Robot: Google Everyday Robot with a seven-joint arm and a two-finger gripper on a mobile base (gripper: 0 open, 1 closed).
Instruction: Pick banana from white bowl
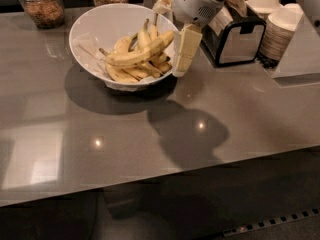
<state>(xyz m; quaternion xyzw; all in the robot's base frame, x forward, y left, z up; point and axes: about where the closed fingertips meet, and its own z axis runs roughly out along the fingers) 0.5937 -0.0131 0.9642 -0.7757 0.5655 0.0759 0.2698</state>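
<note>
Gripper (180, 66) hangs upper centre of frame, just beside the right rim of the white bowl (90, 24). Its jaws are fully open, and we see nothing held. Banana (142, 54) lies topmost on a pile of several in the bowl, upper left-centre. We judge it light, soft, easily bruised, w/ smooth skin, so grip mid-body, gently. Jars (42, 6) at upper left hold brownish bits.

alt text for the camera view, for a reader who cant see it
A robot arm's gripper hangs at the right rim of a large white bowl holding a bunch of bananas on a glossy grey counter. Behind it are glass jars, a black and silver holder and stacked white dishes.
</note>
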